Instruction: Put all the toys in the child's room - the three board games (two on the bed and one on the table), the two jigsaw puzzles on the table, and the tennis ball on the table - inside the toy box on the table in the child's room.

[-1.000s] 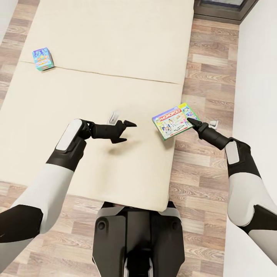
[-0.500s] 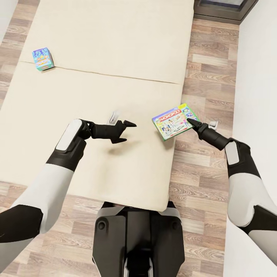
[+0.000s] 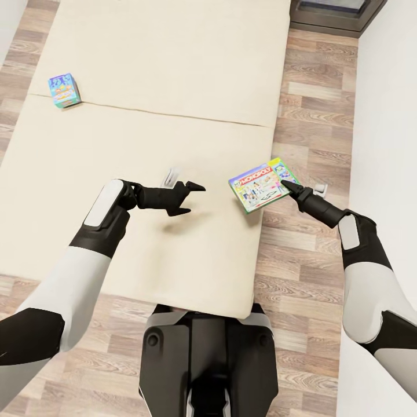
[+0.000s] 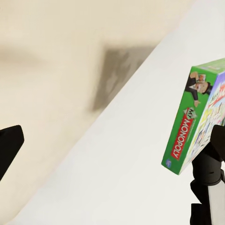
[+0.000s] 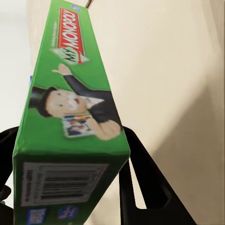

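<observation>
Nothing has shifted much; my right gripper (image 3: 285, 184) stays clamped on the Monopoly box (image 3: 262, 183), left gripper (image 3: 188, 197) spread empty; next, carry it to the toy box.

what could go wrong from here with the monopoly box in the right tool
1. The right tool pinches the Monopoly box only at one edge, so the box could pivot or slip during the carry.
2. The box hangs over the bed edge and wood floor; a drop may land on the floor.
3. The blue game box lies far across the bed from the open left tool, needing a long reach.
</observation>
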You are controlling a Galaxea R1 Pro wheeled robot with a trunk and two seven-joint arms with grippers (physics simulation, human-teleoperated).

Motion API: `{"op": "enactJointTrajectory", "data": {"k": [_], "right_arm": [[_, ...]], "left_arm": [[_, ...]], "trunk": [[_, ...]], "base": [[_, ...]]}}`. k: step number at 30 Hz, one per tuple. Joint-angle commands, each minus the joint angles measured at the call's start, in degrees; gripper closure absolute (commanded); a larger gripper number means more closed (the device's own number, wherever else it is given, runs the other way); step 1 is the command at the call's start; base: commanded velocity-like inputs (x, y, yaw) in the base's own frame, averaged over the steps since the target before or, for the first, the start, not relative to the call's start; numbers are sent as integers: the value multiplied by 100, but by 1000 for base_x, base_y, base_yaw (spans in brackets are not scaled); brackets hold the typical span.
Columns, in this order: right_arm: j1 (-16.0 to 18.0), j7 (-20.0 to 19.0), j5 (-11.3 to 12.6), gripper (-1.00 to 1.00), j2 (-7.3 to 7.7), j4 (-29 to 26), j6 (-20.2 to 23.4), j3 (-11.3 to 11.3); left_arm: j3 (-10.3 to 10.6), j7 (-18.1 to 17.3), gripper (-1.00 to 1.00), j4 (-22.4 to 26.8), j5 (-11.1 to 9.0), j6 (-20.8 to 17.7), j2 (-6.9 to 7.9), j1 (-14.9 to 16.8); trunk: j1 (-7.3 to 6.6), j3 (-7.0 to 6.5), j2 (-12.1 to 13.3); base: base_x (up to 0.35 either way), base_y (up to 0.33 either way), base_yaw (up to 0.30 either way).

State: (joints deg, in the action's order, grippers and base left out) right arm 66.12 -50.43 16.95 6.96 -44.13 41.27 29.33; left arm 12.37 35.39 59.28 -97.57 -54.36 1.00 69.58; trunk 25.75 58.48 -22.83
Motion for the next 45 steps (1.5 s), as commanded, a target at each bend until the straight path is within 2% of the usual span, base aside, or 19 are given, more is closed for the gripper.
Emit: {"op": "enactJointTrajectory", "data": {"k": [1, 34, 45], "right_arm": [[4, -10, 10, 100, -1, 2, 32, 11], [-2, -2, 10, 100, -1, 1, 37, 11], [-2, -2, 10, 100, -3, 1, 33, 10]], "left_arm": [[11, 56, -100, 5, -60, 8, 5, 3], [11, 56, -100, -7, -60, 8, 5, 3], [4, 62, -100, -373, -53, 7, 32, 3]], "trunk": [[4, 1, -9], [4, -271, -9], [4, -368, -9]], "base": [[0, 0, -61], [0, 0, -74], [0, 0, -72]]}}
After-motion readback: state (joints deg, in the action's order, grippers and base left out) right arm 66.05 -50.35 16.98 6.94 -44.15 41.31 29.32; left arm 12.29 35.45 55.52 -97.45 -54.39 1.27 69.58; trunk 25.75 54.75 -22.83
